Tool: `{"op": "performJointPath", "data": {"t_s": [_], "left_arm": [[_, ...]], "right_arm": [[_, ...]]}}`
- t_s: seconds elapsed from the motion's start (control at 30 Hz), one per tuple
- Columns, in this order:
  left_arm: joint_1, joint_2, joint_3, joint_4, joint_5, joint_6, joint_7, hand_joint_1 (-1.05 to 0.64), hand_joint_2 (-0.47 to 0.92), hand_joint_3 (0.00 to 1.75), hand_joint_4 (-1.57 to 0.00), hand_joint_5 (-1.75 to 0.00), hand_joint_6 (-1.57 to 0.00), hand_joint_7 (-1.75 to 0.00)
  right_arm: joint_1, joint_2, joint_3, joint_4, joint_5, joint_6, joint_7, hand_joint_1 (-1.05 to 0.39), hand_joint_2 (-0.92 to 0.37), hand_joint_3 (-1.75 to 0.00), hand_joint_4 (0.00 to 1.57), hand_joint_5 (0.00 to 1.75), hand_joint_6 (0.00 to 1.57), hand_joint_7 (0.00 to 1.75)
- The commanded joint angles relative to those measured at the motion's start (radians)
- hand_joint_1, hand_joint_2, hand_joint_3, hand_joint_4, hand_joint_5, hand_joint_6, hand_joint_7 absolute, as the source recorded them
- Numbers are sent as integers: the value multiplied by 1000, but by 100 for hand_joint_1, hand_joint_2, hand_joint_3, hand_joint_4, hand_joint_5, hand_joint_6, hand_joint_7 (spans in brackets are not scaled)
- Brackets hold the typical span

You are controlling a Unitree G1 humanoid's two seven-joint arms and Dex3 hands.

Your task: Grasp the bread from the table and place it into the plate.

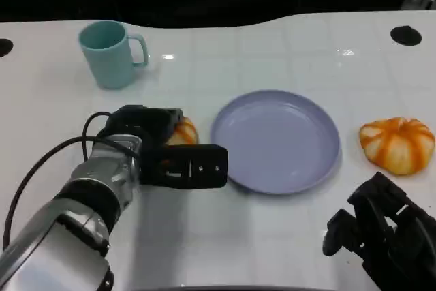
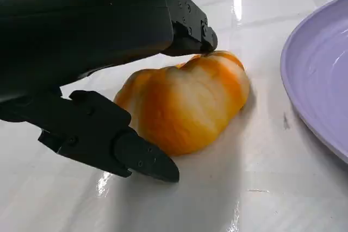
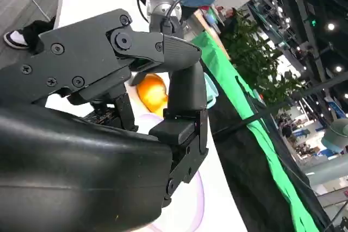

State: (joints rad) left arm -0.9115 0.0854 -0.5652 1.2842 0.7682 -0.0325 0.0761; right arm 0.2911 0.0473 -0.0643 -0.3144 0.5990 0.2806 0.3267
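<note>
Left robot hand (image 1: 167,151) sits centre-left of the head frame, fingers spread around the bread (image 1: 182,131), which lies on the white worktop (image 1: 272,236) just left of the plate (image 1: 276,141). Left wrist view: one finger (image 2: 187,28) touches the top of the bread (image 2: 185,107), another finger (image 2: 119,145) lies low at its near side, close to the crust, contact there unclear; bread rests on the worktop (image 2: 261,188), not lifted, so the hand brackets it with fingers apart, no firm clamp visible. Lilac plate rim (image 2: 321,80) at the right edge of that frame, near the bread but apart from it. Right robot hand (image 1: 381,236) at lower right of the head frame, fingers curled in, holding nothing, well above the worktop. Right wrist view: right robot hand (image 3: 163,101) with bent fingers, nothing between them; an orange loaf (image 3: 151,92) shows behind. A second orange bread roll (image 1: 397,143) lies at the right edge of the head frame, right of the plate, apart from it. Teal mug (image 1: 111,53) stands upright at upper left, handle to the right.
</note>
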Motion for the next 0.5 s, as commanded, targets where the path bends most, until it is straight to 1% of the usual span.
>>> {"op": "performJointPath", "data": {"t_s": [0.03, 0.1, 0.13, 0.2, 0.23, 0.27, 0.3, 0.33, 0.37, 0.4, 0.43, 0.47, 0.5], "left_arm": [[-8, 4, -8, 25, -4, -34, 63, -28, 79, 0, -14, -10, -26, -2], [-2, 2, -3, 31, -11, -47, 86, -25, 80, 0, -23, -13, -33, -4], [0, 1, 2, 34, -17, -51, 93, -21, 85, 1, -34, -14, -41, -3], [9, 3, 17, 37, -32, -70, 112, -19, 89, 1, -42, -13, -46, -2], [14, 6, 24, 38, -39, -83, 125, -19, 91, 8, -61, -21, -60, -8], [21, 10, 23, 39, -38, -99, 156, -19, 91, 11, -68, -24, -65, -9], [26, 13, 20, 40, -36, -109, 178, -19, 92, 12, -75, -68, -86, -11], [27, 15, 16, 43, -34, -114, 192, -19, 92, 12, -73, -107, -100, -9], [28, 15, 14, 45, -33, -118, 200, -19, 92, 12, -72, -120, -104, -9], [27, 15, 13, 47, -33, -120, 203, -19, 92, 13, -72, -127, -107, -8], [35, 18, 10, 47, -28, -127, 243, -20, 92, 13, -73, -139, -112, -11], [40, 21, 8, 48, -25, -133, 274, -21, 92, 15, -76, -157, -103, -49], [45, 23, 5, 48, -21, -139, 312, -22, 92, 15, -78, -165, -88, -87]], "right_arm": [[7, -10, -10, -8, 14, -7, 10, -52, -75, -56, 65, 175, 50, 157], [8, -10, -10, -8, 14, -8, 12, -52, -75, -55, 64, 175, 50, 157], [9, -10, -11, -7, 15, -9, 14, -52, -75, -55, 64, 175, 50, 157], [9, -9, -12, -6, 17, -8, 14, -52, -75, -55, 64, 175, 50, 157], [9, -8, -13, -6, 18, -6, 12, -52, -75, -54, 65, 175, 51, 156], [9, -8, -13, -8, 18, -3, 8, -52, -75, -54, 65, 175, 52, 155], [9, -8, -13, -10, 19, -1, 5, -52, -74, -54, 65, 175, 52, 155], [9, -8, -13, -10, 19, 0, 3, -52, -74, -54, 65, 175, 52, 155], [9, -9, -13, -11, 19, 0, 2, -52, -74, -54, 65, 175, 53, 155], [9, -9, -13, -11, 20, 0, 1, -52, -74, -54, 65, 175, 53, 155], [7, -10, -13, -9, 19, -1, 2, -52, -74, -54, 65, 175, 53, 155], [6, -11, -14, -8, 18, -2, 3, -52, -75, -54, 65, 175, 52, 155], [5, -12, -15, -5, 19, -4, 5, -52, -75, -54, 65, 175, 52, 154]]}}
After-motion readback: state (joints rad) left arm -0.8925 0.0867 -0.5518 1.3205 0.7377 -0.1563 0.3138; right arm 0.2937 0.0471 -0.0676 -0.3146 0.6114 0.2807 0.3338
